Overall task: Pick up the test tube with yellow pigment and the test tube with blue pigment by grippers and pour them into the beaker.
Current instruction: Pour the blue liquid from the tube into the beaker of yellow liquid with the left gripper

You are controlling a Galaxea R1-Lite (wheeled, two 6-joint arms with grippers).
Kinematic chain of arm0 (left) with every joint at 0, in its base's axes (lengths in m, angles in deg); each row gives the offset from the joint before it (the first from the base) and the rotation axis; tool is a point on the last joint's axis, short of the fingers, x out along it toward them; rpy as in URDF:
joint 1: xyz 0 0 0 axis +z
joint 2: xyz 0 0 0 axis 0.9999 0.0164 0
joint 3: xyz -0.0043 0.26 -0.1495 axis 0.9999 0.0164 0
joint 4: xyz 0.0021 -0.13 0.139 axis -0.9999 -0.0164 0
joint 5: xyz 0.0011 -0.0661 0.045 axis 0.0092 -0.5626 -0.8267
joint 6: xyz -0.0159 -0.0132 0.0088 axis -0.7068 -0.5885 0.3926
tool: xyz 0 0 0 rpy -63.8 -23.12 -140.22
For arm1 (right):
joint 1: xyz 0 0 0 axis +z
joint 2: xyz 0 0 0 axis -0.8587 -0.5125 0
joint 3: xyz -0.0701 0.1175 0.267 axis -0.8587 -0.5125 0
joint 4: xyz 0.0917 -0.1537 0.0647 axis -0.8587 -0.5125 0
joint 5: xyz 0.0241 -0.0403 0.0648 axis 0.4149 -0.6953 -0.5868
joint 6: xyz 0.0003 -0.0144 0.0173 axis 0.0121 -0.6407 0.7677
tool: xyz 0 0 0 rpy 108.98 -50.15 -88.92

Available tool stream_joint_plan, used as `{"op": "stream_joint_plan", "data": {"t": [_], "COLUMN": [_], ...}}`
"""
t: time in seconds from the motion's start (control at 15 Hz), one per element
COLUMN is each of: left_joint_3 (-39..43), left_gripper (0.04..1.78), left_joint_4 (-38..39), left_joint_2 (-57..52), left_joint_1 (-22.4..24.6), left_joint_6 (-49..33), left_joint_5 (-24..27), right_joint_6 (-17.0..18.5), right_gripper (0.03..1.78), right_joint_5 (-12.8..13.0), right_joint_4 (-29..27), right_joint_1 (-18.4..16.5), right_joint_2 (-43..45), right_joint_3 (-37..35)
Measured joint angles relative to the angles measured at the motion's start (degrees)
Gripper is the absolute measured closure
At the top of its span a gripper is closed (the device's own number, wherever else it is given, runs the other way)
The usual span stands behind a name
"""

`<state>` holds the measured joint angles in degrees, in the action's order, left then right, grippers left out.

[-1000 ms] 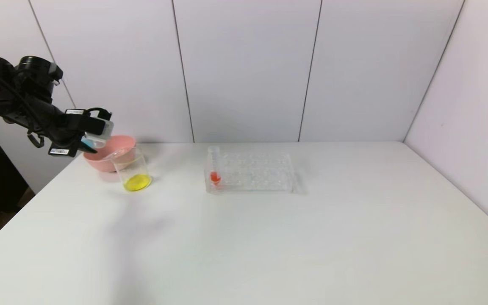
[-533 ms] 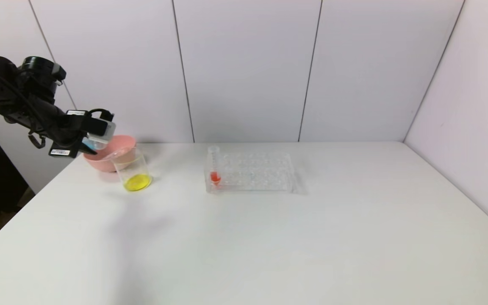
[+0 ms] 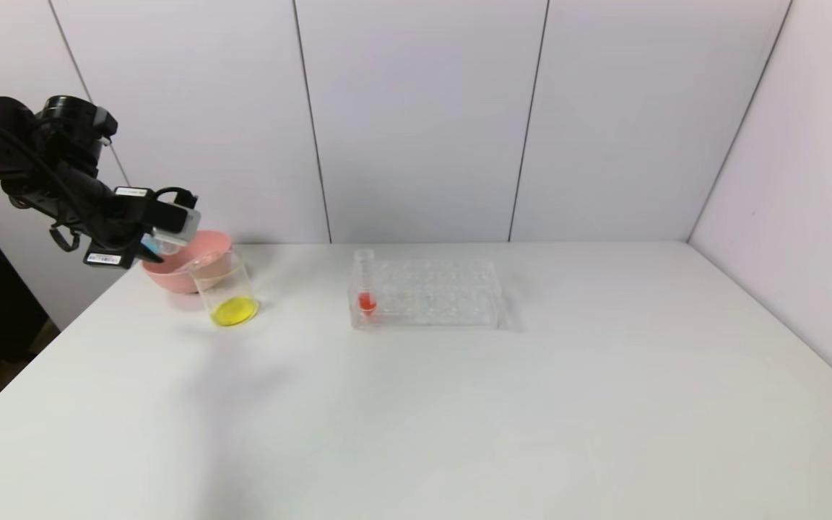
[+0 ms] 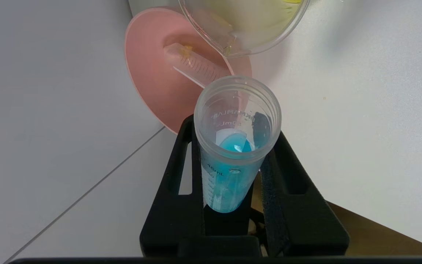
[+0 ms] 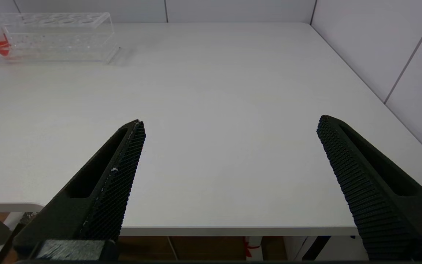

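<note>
My left gripper (image 3: pixel 161 244) is shut on the test tube with blue pigment (image 4: pixel 233 154), its open mouth pointing toward the beaker. It hovers over the pink bowl's left side, just left of the beaker (image 3: pixel 227 289), which holds yellow liquid; the beaker's rim also shows in the left wrist view (image 4: pixel 244 33). A clear graduated tube with yellow traces (image 4: pixel 196 66) lies in the pink bowl (image 4: pixel 152 73). The blue liquid is still inside the held tube. My right gripper (image 5: pixel 230 121) is open and empty above the table's near edge, out of the head view.
The pink bowl (image 3: pixel 183 261) stands behind and left of the beaker. A clear tube rack (image 3: pixel 427 292) stands mid-table with a red-orange tube (image 3: pixel 365 289) at its left end. It also shows in the right wrist view (image 5: pixel 50 36). White walls close the back and right.
My left gripper has crept slightly right toward the beaker with the blue tube in it. Nothing else has moved.
</note>
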<state>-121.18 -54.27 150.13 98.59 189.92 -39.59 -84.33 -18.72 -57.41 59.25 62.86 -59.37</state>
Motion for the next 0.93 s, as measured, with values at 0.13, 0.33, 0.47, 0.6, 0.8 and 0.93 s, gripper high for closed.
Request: {"op": "stream_joint_plan", "data": {"t": [0.13,0.33,0.47,0.6,0.8,0.93], "left_joint_3": [-0.1,-0.1,-0.1,-0.1,-0.1,-0.1], "left_gripper": [1.36,1.36,1.36,1.36,1.36,1.36], "left_joint_4": [0.1,0.2,0.2,0.3,0.7,1.1], "left_joint_2": [0.2,0.6,0.9,1.2,1.7,2.0], "left_joint_1": [-0.3,-1.3,-2.0,-2.8,-4.0,-4.5], "left_joint_6": [0.0,-0.8,-1.4,-2.9,-4.2,-4.4], "left_joint_5": [-1.7,-4.7,-6.9,-8.3,-9.8,-9.9], "right_joint_6": [0.0,0.0,0.0,0.0,0.0,0.0], "right_gripper": [0.10,0.10,0.10,0.10,0.10,0.10], "right_joint_5": [0.0,0.0,0.0,0.0,0.0,0.0], "right_joint_4": [0.0,0.0,0.0,0.0,0.0,0.0], "right_joint_1": [0.0,0.0,0.0,0.0,0.0,0.0], "right_joint_2": [0.0,0.0,0.0,0.0,0.0,0.0], "right_joint_3": [0.0,0.0,0.0,0.0,0.0,0.0]}}
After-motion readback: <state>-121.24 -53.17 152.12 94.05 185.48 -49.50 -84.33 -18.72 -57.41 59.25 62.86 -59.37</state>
